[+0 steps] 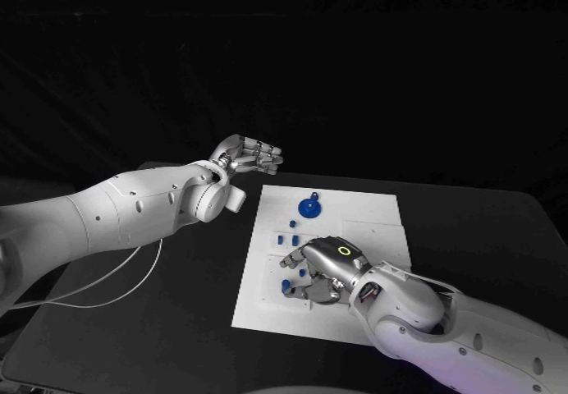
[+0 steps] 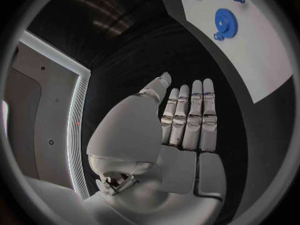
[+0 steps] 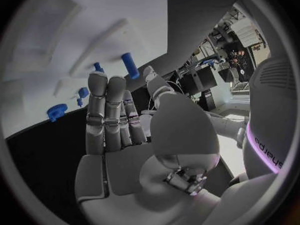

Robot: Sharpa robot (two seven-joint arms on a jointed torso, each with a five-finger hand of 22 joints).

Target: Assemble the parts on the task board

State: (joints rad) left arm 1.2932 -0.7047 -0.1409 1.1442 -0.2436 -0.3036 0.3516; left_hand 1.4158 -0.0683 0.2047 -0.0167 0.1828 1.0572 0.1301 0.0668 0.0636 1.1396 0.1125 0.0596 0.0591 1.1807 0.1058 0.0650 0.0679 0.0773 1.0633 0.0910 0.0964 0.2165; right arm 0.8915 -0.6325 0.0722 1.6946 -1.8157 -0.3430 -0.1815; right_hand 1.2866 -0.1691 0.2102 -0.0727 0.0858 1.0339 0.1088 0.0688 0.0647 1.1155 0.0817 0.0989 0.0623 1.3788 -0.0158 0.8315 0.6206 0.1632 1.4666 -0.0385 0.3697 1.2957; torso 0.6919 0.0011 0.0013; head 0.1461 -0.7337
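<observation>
Right hand, empty, fingers straight and side by side, over the near end of the task board, small blue parts at its nine o'clock. Blue gear beyond, twelve o'clock. Left hand, empty, fingers extended together, off the board's far-left corner.

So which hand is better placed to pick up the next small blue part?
The right hand: it hovers over the board beside the small parts. The left hand is off the board, empty.
</observation>
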